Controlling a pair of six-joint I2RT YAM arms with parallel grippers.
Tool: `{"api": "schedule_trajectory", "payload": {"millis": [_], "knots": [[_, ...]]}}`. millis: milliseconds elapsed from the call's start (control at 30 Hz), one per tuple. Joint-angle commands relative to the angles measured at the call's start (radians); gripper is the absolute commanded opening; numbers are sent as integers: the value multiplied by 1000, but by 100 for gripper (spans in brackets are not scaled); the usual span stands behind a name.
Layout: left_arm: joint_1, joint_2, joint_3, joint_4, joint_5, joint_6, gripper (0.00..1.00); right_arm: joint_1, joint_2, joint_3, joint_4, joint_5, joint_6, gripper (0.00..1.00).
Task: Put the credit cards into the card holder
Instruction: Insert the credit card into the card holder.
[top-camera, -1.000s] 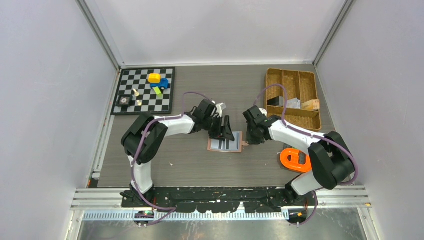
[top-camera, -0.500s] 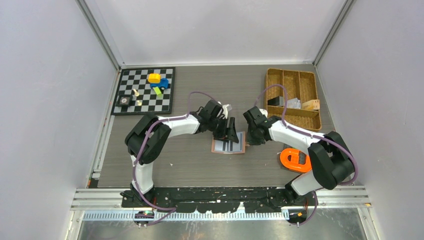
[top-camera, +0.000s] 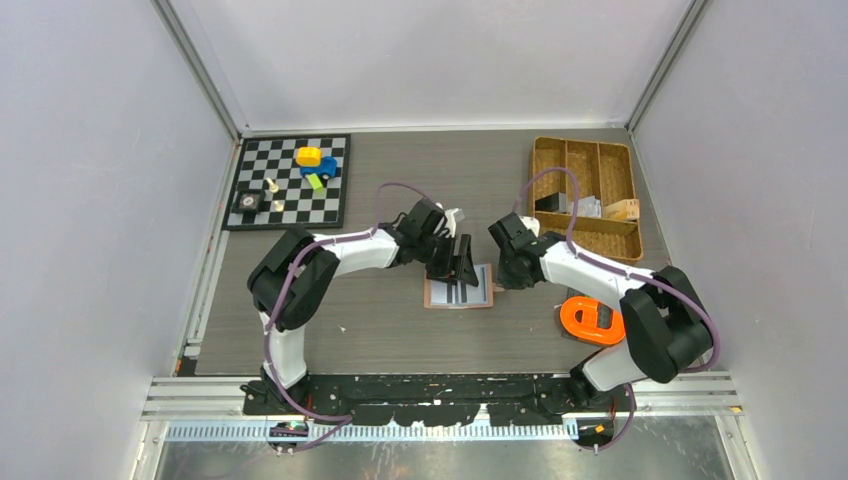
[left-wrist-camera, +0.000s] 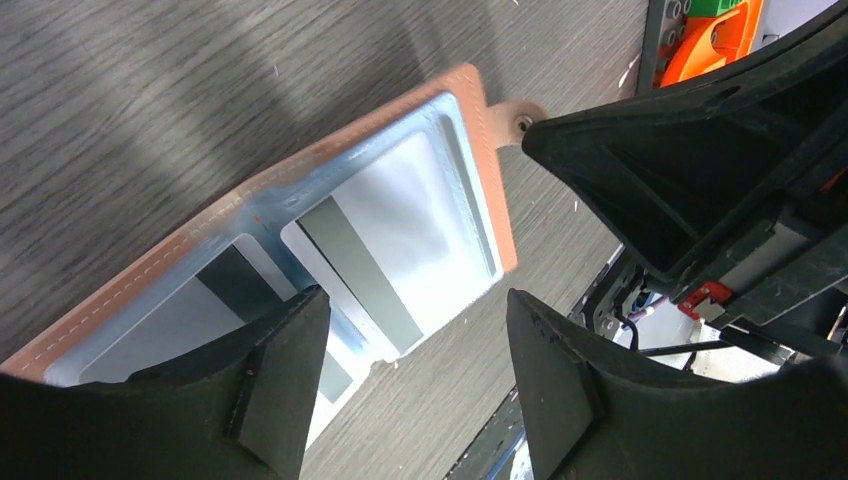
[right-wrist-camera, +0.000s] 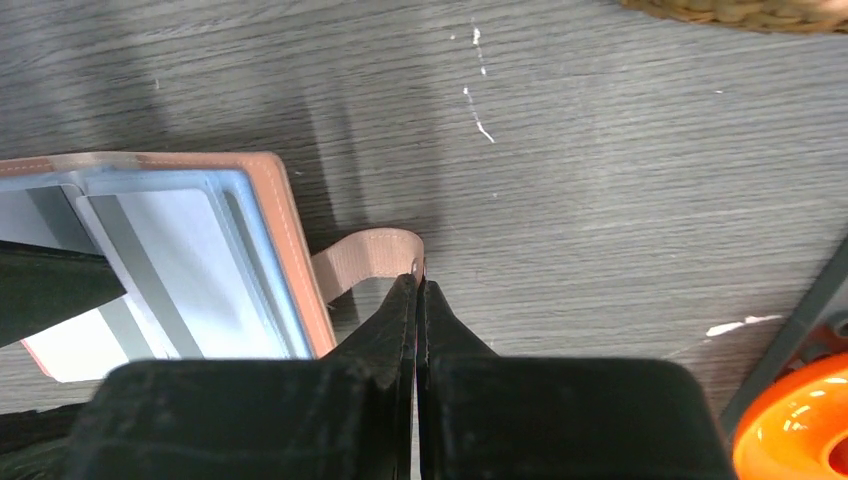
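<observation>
Card holder (top-camera: 458, 290) mid-table (top-camera: 400, 330), tray (top-camera: 590, 243) behind right (credit cards (left-wrist-camera: 400, 240) inside)

L gripper (top-camera: 461, 268) shifted right w/ card holder (top-camera: 472, 297), nearer R gripper (top-camera: 497, 287)

Pale grey walls (top-camera: 100, 200) enclose a dark wood-grain table (top-camera: 400, 330).

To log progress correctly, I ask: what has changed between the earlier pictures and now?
The open left gripper moved right, over the salmon-pink leather-like card holder. The card holder slid slightly right, with the shut right gripper at its snap tab. Unchanged: the pale grey-striped plastic card in the card holder, the black-and-white chessboard, the woven wicker tray, the orange ring-shaped object.
</observation>
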Motion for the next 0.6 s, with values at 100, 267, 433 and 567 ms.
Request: {"api": "schedule_trajectory", "payload": {"millis": [100, 267, 433, 567], "knots": [[7, -170, -7, -65, -24, 49, 72, -23, -85, 22, -49, 87, -11, 0], [57, -253, -88, -78, -43, 48, 74, -33, -123, 53, -97, 89, -34, 0], [126, -323, -208, -44, -41, 15, 74, -32, -147, 127, -157, 50, -69, 0], [155, -353, -284, -9, -40, 2, 74, -33, -164, 172, -175, -18, -94, 0]]}}
